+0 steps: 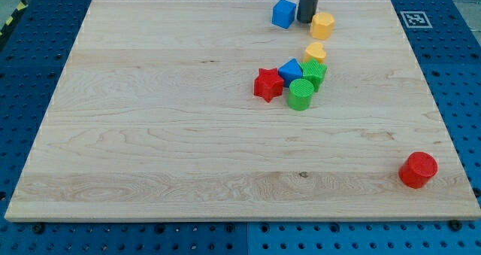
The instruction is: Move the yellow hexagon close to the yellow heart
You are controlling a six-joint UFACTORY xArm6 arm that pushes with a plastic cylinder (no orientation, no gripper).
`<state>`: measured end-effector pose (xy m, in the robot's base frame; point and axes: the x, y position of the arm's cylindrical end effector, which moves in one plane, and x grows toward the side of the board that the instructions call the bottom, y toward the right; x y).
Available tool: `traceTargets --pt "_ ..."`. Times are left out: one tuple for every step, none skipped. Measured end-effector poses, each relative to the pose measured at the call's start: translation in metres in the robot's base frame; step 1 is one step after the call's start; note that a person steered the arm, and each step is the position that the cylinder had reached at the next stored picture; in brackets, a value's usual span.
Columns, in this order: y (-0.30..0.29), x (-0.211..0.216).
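The yellow hexagon (322,25) lies near the view's top, right of centre. The yellow heart (316,53) lies a short way below it, with a small gap between them. My tip (306,21) stands at the hexagon's upper left edge, touching or nearly touching it, between the hexagon and a blue cube (283,13) on its left. The rod comes down from the view's top edge.
Below the heart is a tight cluster: a blue block (290,71), a green block (315,74), a green cylinder (301,95) and a red star (267,84). A red cylinder (418,170) stands at the lower right near the board's (150,135) edge.
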<state>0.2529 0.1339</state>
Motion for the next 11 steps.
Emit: traceTargets --pt "0.041 0.026" --pt "0.059 0.059" --pt "0.062 0.042" --pt "0.090 0.067" --pt "0.070 0.122" --pt "0.051 0.132" --pt "0.075 0.113" --pt "0.092 0.081" --pt "0.069 0.070" --pt "0.037 0.080" --pt "0.032 0.098"
